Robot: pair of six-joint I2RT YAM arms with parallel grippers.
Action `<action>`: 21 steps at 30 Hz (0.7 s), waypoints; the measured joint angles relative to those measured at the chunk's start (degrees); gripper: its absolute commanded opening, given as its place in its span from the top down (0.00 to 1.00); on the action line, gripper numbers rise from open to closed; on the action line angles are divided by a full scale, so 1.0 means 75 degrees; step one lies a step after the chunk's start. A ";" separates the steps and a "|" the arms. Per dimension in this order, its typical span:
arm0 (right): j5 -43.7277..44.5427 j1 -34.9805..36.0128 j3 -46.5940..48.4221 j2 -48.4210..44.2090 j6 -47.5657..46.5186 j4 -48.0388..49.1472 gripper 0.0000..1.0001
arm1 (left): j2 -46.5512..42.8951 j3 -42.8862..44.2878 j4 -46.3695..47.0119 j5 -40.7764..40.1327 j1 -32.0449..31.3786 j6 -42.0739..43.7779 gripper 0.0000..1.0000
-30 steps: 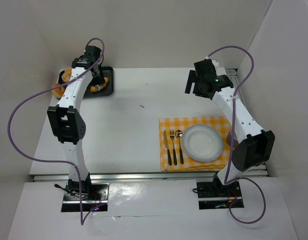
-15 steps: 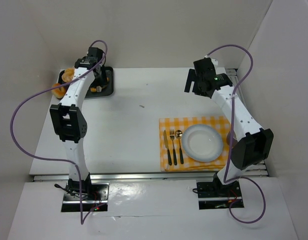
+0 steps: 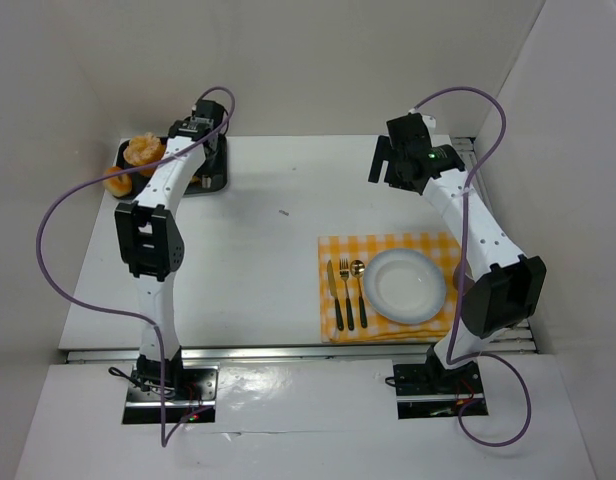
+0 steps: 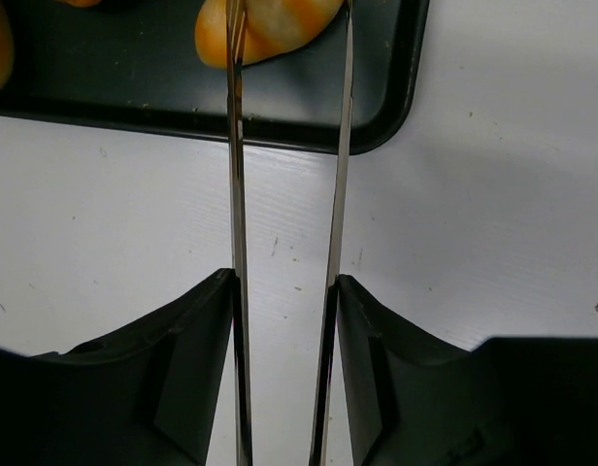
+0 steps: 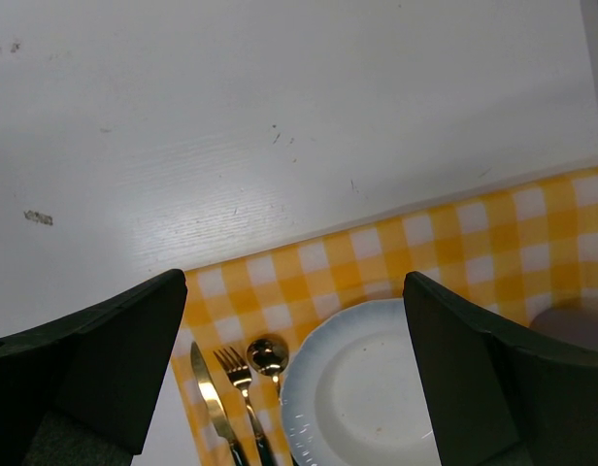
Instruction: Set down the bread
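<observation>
Now left end effector [image 4: 287,39] is above bread [image 4: 270,24] (inside tray [image 4: 401,87] rim).

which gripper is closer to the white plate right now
Right. The right gripper hangs above the bare table beyond the plate, which shows in its wrist view. The left gripper is across the table at the black tray.

Lab test cell — white enclosure walls [image 3: 318,60], bolted arm bases [image 3: 168,385], staged tabletop [image 3: 258,250]
</observation>
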 measured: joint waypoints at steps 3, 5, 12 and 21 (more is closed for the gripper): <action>0.0000 0.0000 0.0032 0.0000 0.0003 -0.0009 0.00 | 0.0271 0.0119 -0.0003 -0.0099 -0.0012 0.0017 0.42; 0.0000 0.0000 0.0038 0.0000 0.0000 -0.0017 0.00 | 0.0440 0.0192 -0.0070 -0.0149 -0.0020 0.0023 0.42; 0.0000 0.0000 0.0038 0.0000 0.0000 -0.0044 0.00 | 0.0673 0.0437 -0.0221 -0.0379 -0.0076 0.0163 0.80; 0.0000 0.0000 0.0041 0.0000 0.0000 -0.0047 0.00 | 0.0603 0.0533 -0.0216 -0.0399 -0.0076 0.0163 1.00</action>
